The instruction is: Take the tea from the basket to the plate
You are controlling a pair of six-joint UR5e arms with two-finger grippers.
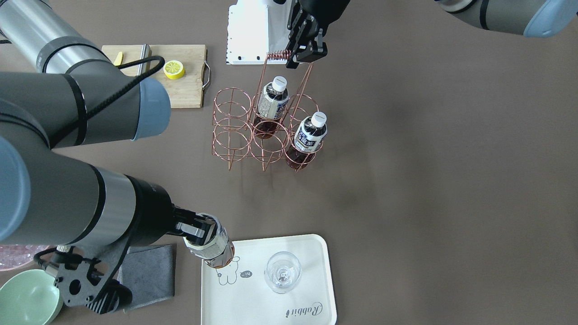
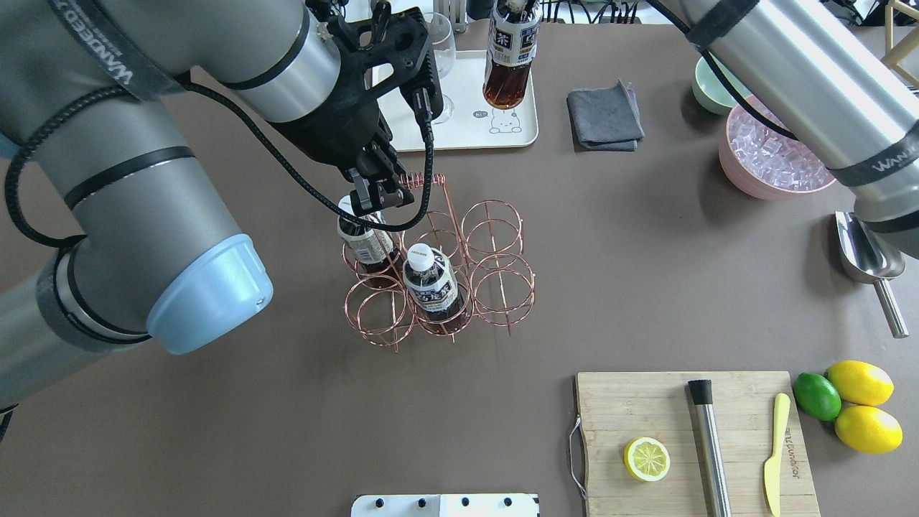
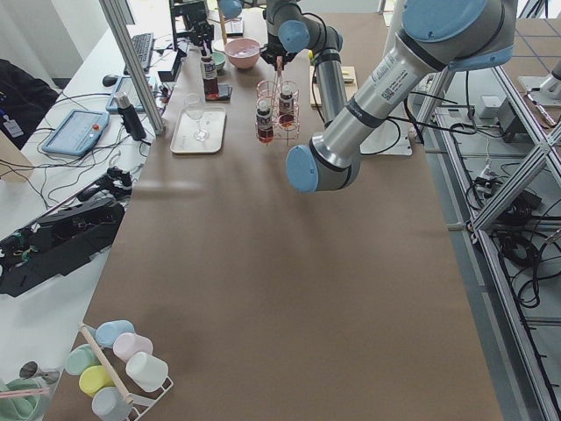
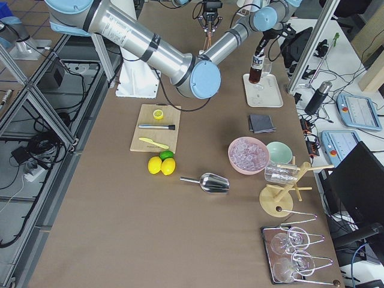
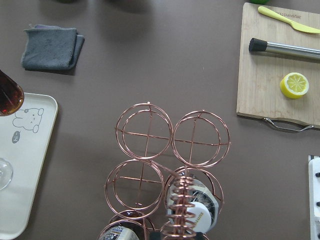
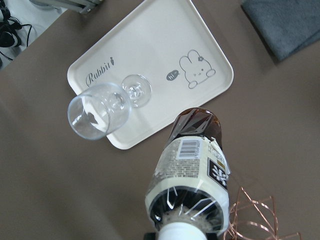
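My right gripper (image 1: pixel 198 234) is shut on a tea bottle (image 1: pixel 216 249) near its cap and holds it tilted over the corner of the cream plate (image 1: pixel 271 307) by the rabbit drawing. The bottle (image 2: pixel 511 57) and plate (image 2: pixel 459 133) also show in the overhead view, and both show in the right wrist view, bottle (image 6: pixel 192 170) and plate (image 6: pixel 150 50). My left gripper (image 1: pixel 300 56) is shut on the coiled handle of the copper wire basket (image 1: pixel 253 135). Two more tea bottles (image 2: pixel 362 240) (image 2: pixel 431 283) stand in the basket (image 2: pixel 488 251).
A wine glass (image 1: pixel 282 271) stands on the plate. A grey cloth (image 2: pixel 605 115), a mint bowl (image 1: pixel 27 298) and a pink ice bowl (image 2: pixel 772 154) lie near the plate. A cutting board (image 2: pixel 689 438) holds a lemon half, with a scoop (image 2: pixel 865 258) beyond it.
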